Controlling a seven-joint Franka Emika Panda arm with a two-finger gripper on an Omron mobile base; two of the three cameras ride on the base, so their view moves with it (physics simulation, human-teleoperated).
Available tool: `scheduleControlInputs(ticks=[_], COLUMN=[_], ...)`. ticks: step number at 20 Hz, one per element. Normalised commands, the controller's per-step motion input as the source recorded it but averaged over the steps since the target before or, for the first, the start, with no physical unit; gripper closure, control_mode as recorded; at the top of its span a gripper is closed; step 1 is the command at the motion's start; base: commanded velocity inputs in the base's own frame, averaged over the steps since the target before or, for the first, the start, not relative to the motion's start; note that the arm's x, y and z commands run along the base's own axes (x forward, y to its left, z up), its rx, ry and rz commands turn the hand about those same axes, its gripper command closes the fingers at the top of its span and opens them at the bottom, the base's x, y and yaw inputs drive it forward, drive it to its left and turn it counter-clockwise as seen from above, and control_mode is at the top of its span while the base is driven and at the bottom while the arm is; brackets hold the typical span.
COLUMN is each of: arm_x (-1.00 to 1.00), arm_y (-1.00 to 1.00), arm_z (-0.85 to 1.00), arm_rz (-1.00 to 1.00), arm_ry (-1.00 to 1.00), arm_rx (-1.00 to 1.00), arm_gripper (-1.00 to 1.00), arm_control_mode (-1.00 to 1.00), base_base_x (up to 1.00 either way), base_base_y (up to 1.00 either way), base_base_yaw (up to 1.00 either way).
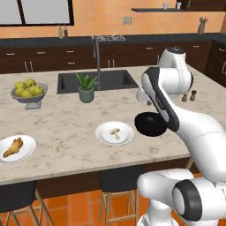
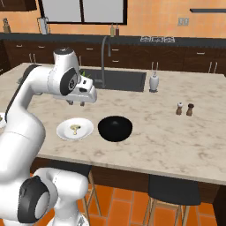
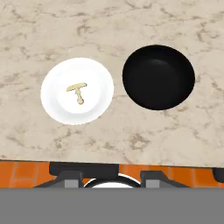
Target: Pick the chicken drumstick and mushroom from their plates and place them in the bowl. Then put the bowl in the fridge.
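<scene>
Fingers [image 2: 76,103] hung above the counter [image 2: 185,141], holding nothing; whether parted or closed could not be told. Below them, the mushroom [image 3: 77,91] lay on its white plate [image 3: 52,105], just beside the empty black bowl [image 3: 158,77] near the front edge. Open marble lay between this plate and the far-left plate [image 1: 26,152] bearing the chicken drumstick [image 1: 13,147].

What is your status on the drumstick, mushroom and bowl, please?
Gripper above counter, empty. Mushroom and chicken drumstick each on own plate; bowl empty. Nothing in the way.
</scene>
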Motion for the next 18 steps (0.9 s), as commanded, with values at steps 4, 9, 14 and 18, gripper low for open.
scheduleControlInputs(ticks=[4,9,14,18], arm_x=[-0.41,-0.44,0.36,0.73], arm_y=[0.16,0.47,0.50,0.29], arm_z=[-0.06,-0.48,-0.57,-0.45], arm_rz=[0.01,0.06,0.01,0.00], arm_ry=[0.00,0.00,0.08,0.11], arm_rx=[0.00,-0.01,-0.05,-0.06], arm_gripper=[-1.00,-1.00,-1.00,-1.00], arm_control_mode=[-1.00,-1.00,-1.00,-1.00], base_base_x=[0.00,0.00,0.00,0.00], base_base_y=[0.00,0.00,0.00,0.00], base_base_yaw=[0.00,0.00,0.00,0.00])
